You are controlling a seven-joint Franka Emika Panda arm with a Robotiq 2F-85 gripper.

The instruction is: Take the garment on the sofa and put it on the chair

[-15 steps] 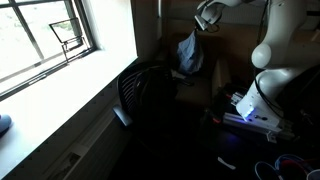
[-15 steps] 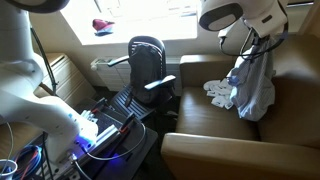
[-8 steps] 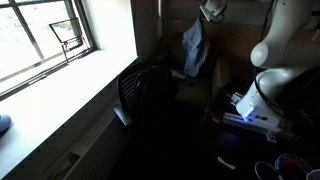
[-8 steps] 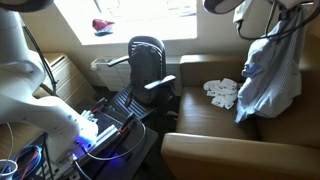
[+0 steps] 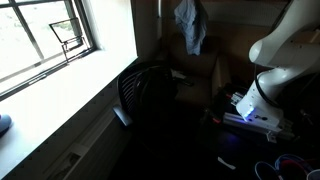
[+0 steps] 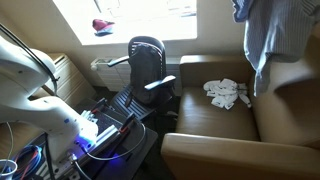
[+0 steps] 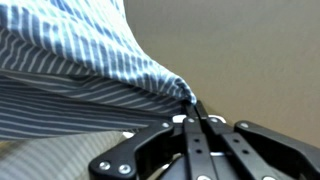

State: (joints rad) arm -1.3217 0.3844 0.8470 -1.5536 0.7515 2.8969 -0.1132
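One blue-striped fabric garment (image 6: 270,40) hangs pinched shut in the pincer (image 7: 192,108), clear of the brown sofa (image 6: 195,112); placement on the black office chair (image 6: 145,60) is pending.

Above sofa (image 6: 200,108) hangs garment (image 6: 275,35) (cloth (image 6: 225,93) on seat); chair (image 6: 147,60) beside sofa

- My arm (image 5: 283,52) is smooth white in both exterior views — thick rounded links with bulging joint housings (image 6: 35,82).
- My gripper (image 7: 192,110) is matte black — flat, angular linkage bars.
- Small silvery screw heads (image 7: 126,168) sit at its pivots.
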